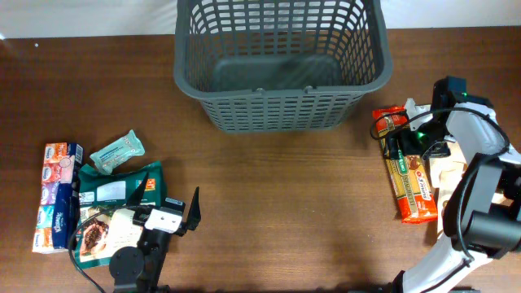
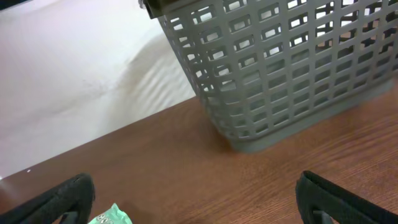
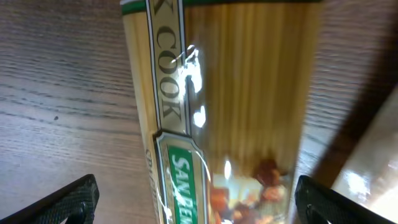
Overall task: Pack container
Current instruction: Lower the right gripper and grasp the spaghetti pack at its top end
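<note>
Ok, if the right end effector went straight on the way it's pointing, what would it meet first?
The spaghetti packet lying on the table. The right end effector is open and points straight at the packet's clear front. How close it already is I can't tell from this view.

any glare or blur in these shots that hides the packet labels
Right wrist: white glare streaks cross the pasta packet, its print is readable but soft, and the right fingertips are dark blurs.
Left wrist: the container is sharp, the left fingertips are out of focus, and the white backdrop is bright.
Overhead: the light is even with no glare, but print on the green packet is too small to read.
</note>
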`<state>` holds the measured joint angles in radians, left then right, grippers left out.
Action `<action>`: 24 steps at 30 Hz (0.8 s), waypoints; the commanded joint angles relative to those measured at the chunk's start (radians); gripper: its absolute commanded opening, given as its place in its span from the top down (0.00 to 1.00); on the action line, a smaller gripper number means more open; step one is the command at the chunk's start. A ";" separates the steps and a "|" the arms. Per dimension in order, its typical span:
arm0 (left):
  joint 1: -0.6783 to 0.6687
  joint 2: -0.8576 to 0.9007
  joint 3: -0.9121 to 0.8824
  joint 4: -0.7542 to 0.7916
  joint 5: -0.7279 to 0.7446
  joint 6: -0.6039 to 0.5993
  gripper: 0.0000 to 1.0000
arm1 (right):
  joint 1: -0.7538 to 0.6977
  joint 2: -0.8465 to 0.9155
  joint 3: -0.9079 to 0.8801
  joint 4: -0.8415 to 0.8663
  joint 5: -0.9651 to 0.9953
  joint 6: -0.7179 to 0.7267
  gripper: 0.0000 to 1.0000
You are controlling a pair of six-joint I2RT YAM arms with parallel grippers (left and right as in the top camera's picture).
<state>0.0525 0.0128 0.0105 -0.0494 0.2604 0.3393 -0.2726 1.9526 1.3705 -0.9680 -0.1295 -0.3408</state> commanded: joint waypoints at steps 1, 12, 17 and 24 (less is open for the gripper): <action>-0.004 -0.007 -0.002 -0.008 -0.003 -0.010 0.01 | 0.018 0.053 -0.013 -0.005 -0.028 0.009 0.01; -0.004 -0.007 -0.002 -0.008 -0.003 -0.010 0.01 | 0.069 0.097 -0.016 0.014 -0.016 0.009 0.01; -0.004 -0.007 -0.002 -0.008 -0.003 -0.010 0.01 | 0.067 0.098 -0.016 0.016 0.011 0.009 0.01; -0.004 -0.007 -0.002 -0.008 -0.003 -0.010 0.01 | 0.035 0.098 -0.016 0.015 0.010 0.009 0.02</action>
<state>0.0525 0.0128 0.0105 -0.0494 0.2604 0.3393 -0.2203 2.0102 1.3705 -0.9531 -0.0952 -0.3397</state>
